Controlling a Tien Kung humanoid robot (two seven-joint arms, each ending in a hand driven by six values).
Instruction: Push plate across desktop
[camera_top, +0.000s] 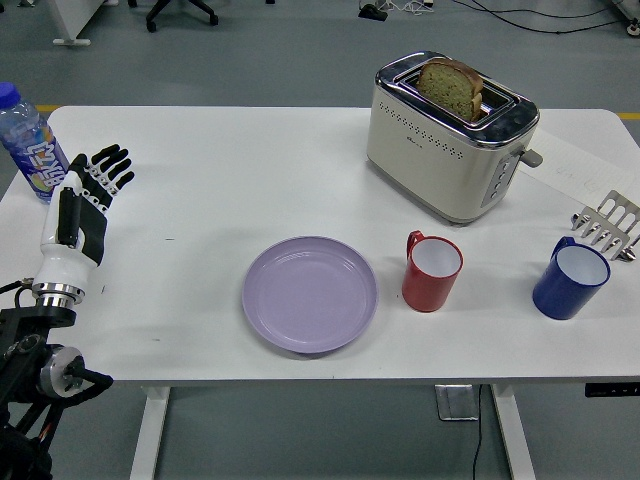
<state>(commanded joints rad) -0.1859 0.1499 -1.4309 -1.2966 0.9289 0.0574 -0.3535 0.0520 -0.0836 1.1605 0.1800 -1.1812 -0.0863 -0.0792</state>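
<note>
Left hand (82, 200): 9 o'clock, fingers straight, empty, hides bottle's lower part
Round lilac plate (310, 293): 6 o'clock, untouched
Plastic water bottle (28, 140): cut off, 10 o'clock

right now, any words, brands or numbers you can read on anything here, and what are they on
Water bottle at the table's far left: its blue label carries large white characters, too blurred and partly hidden by the left hand to read.
Toaster: a small dark mark on its front side, too small to read.
Plate, red mug, blue mug: no print visible.
</note>
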